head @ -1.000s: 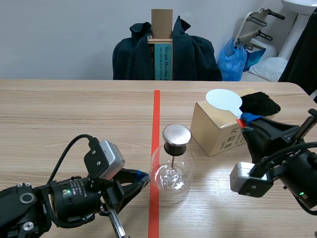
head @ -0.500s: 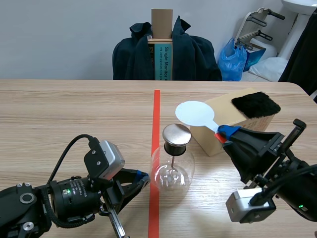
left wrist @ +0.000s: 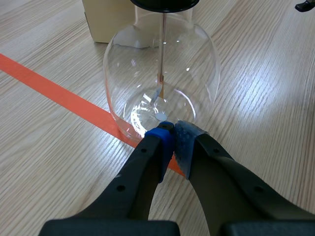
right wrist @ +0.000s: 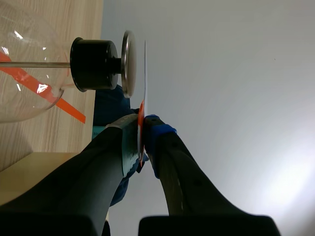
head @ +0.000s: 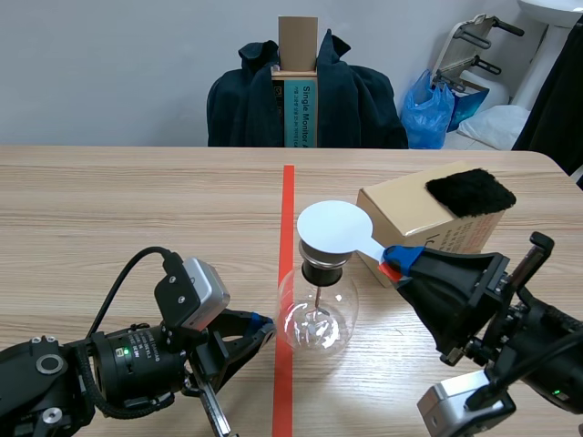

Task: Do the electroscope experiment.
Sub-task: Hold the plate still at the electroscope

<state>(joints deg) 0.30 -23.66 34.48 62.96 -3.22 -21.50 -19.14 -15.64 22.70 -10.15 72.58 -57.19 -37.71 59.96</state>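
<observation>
Paddle [head: 333, 227] in right pincer [head: 397, 265], disc above electroscope cap [right wrist: 127, 63].

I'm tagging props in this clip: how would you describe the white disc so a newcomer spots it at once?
On the wooden table, a glass electroscope stands at the orange-red tape line. Just above its metal cap is the white disc, held by its red handle in the right gripper. It alone is flat, round and white; the cap under it is shiny metal.
</observation>
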